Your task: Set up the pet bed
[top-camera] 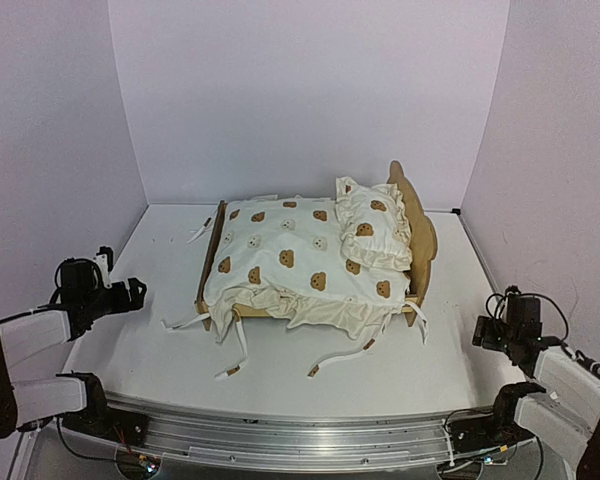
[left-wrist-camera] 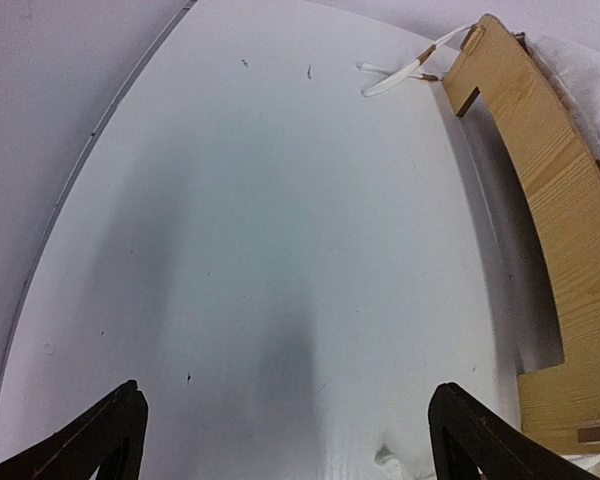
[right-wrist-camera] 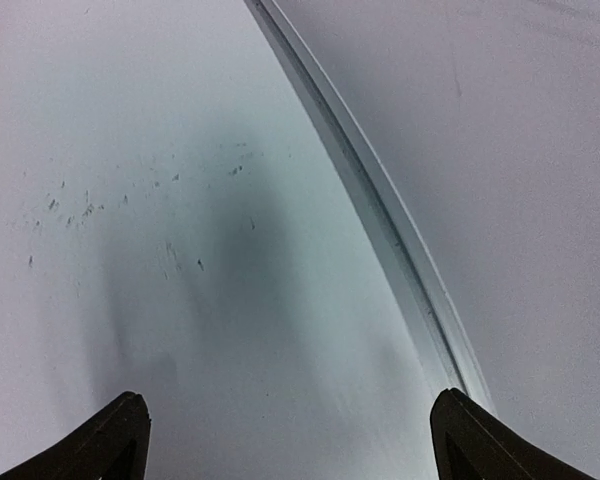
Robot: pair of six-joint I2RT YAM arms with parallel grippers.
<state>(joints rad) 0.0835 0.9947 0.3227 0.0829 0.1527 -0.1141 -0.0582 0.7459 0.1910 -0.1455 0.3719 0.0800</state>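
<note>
Left gripper (left-wrist-camera: 285, 405): is hovering over bare table (top-camera: 310, 375) at the left edge, dark fingers spread wide with nothing between them, well apart from the bed.
Pet bed (top-camera: 424, 240): is sitting mid-table; its light plywood footboard is facing the left arm, its ear-shaped headboard is rising at the right.
Footboard risk: the grainy, curved panel is thin and standing on narrow feet; I judge a sideways nudge from an arm would be sliding the whole frame.
Cushion (top-camera: 280, 262): is lying across the frame, soft cream fabric with brown bear prints, its near edge hanging crumpled over the rail.
Tie strings (top-camera: 230, 368): are trailing loose on the table; a finger could be snagging one and dragging the cushion askew.
Pillow (top-camera: 375, 235): is leaning against the headboard, small and ruffled; light enough to be tipping off if bumped.
Right gripper (right-wrist-camera: 285, 410): is hovering near the table's right rim, fingers parted, empty.
</note>
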